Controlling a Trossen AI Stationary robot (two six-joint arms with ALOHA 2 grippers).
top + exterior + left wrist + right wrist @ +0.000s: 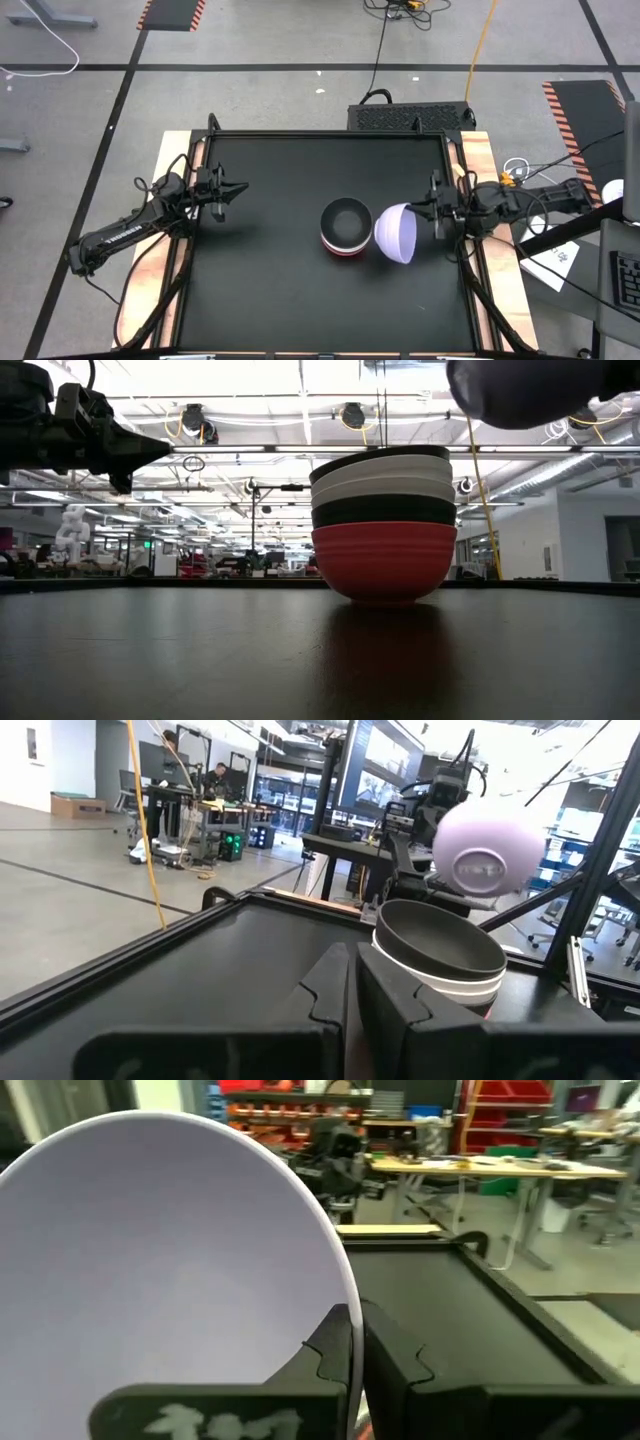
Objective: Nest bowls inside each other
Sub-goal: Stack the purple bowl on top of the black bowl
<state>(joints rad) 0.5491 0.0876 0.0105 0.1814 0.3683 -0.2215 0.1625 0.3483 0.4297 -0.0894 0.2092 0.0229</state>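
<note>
The right pincer [437, 212] grips the rim of the lavender bowl [396, 232], its two fingers clenched on the edge, holding the bowl tilted in the air. Just beyond the bowl, on its far side from this pincer, the stack of nested bowls [345, 228] rests on the black surface [270, 270], red at the bottom. The left pincer [228, 192] hangs well apart past the stack, fingers closed on nothing.
</note>
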